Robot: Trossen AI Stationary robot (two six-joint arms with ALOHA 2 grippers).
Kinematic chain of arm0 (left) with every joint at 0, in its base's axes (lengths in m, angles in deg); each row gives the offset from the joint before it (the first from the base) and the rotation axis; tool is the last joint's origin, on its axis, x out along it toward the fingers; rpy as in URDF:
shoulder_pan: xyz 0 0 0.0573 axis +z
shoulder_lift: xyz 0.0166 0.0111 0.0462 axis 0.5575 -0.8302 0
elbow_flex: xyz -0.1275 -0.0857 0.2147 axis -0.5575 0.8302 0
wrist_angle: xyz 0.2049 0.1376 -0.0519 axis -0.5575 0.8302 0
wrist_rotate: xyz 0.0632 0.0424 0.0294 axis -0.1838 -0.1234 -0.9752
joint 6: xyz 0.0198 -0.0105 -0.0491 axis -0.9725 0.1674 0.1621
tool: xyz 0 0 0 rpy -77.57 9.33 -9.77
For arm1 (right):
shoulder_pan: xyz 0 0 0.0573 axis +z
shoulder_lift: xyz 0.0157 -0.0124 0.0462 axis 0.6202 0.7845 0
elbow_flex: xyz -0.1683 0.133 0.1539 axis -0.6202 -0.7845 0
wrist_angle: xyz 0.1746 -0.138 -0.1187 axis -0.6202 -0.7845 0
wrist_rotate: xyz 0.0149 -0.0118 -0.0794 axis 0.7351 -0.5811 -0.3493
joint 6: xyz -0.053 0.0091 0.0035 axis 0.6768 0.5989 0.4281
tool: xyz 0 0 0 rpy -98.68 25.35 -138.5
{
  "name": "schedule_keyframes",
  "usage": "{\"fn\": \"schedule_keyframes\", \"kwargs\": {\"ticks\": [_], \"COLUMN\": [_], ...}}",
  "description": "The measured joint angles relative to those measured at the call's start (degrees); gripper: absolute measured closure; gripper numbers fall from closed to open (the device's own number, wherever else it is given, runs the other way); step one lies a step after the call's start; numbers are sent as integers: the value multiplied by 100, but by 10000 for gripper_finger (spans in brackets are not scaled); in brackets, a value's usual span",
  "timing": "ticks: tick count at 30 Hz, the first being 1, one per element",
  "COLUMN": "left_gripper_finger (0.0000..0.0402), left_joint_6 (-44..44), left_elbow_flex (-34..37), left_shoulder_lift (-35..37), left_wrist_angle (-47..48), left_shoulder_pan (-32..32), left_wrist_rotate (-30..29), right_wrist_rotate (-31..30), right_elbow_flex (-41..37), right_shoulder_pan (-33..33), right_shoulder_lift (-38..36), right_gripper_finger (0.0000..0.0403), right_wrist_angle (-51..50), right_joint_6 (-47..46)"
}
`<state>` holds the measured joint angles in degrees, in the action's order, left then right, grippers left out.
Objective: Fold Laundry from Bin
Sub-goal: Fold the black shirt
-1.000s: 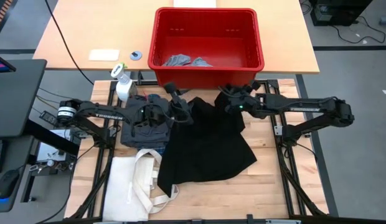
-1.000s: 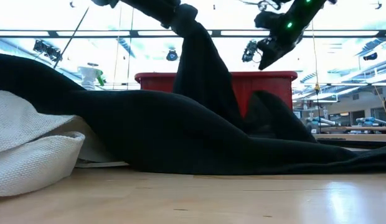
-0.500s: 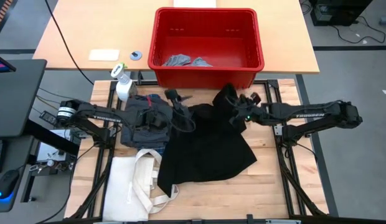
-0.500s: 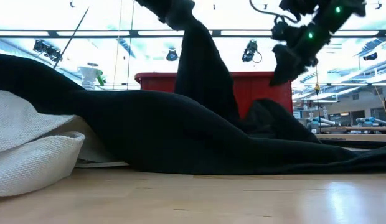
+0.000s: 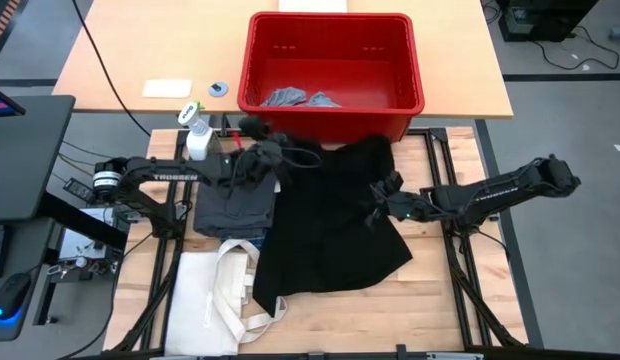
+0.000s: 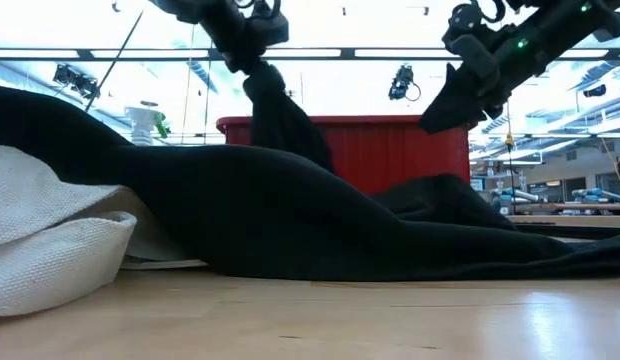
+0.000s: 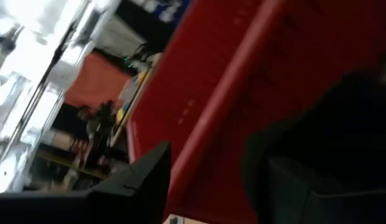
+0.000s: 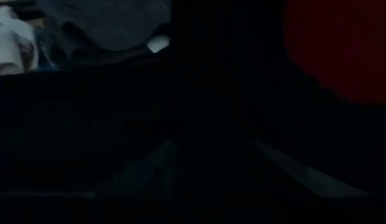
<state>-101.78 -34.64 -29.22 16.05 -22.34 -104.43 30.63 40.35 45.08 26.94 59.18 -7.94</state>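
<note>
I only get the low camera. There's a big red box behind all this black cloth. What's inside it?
Observer: From above, the bin holds only two small light grey pieces, against the wall nearest the arms.
Operator: Which arm is holding the cloth up?
Observer: The left tool. It pinches a corner of the black piece just in front of the bin, next to a dark grey piece that you can't see.
Operator: And where's the other one?
Observer: The right tool is over the right part of the black piece, farther from the bin.
</note>
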Motion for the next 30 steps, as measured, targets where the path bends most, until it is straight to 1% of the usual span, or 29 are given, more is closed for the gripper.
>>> {"fn": "schedule_keyframes", "kwargs": {"ticks": [2, 3, 5, 7, 8, 9, 10, 13, 15, 17, 21, 24, 26, 27, 30], "left_gripper_finger": [193, 193, 193, 193, 193, 193, 193, 193, 193, 193, 193, 193, 193, 193, 193], "left_joint_6": [-151, -205, -288, -314, -308, -295, -256, -319, -298, 7, 687, 1082, 1512, 1698, 2159], "left_elbow_flex": [0, 0, 0, 0, 0, 0, 0, 0, 2, 0, 1, 1, 0, 2, 0], "left_shoulder_lift": [0, 0, 0, 5, 7, 7, 7, 37, 37, 44, 44, 44, 68, 80, 95], "left_wrist_angle": [178, 269, 405, 689, 937, 1194, 1449, 2391, 2783, 3177, 3539, 3470, 3474, 3490, 3520], "left_shoulder_pan": [198, 285, 359, 234, 124, -13, -172, -546, -597, -661, -984, -1053, -1114, -1160, -1298], "left_wrist_rotate": [-108, -324, -987, -1612, -1778, -1814, -1720, -851, -737, -786, -735, -788, -788, -776, -757], "right_wrist_rotate": [-59, -79, -77, -75, -59, 17, 153, 832, 1213, 1384, 1160, 1106, 1128, 1130, 1130], "right_elbow_flex": [0, 0, 0, 0, 0, 0, 0, 0, 0, 0, 0, 0, 109, 228, 790], "right_shoulder_pan": [122, 185, 310, 446, 514, 578, 637, 811, 974, 1214, 1661, 1864, 1938, 1963, 1990], "right_shoulder_lift": [0, 0, 0, 0, 0, 0, 0, 7, 75, 212, 803, 1502, 2000, 2245, 2888], "right_gripper_finger": [188, 188, 188, 188, 188, 188, 188, 188, 188, 188, 188, 188, 188, 188, 188], "right_wrist_angle": [44, 43, 5, -78, -112, -116, -97, -38, 25, 142, 1106, 2455, 3200, 3382, 3375], "right_joint_6": [-27, -57, -145, -251, -302, -337, -353, -349, -340, -237, 312, 971, 1291, 1395, 1629]}}
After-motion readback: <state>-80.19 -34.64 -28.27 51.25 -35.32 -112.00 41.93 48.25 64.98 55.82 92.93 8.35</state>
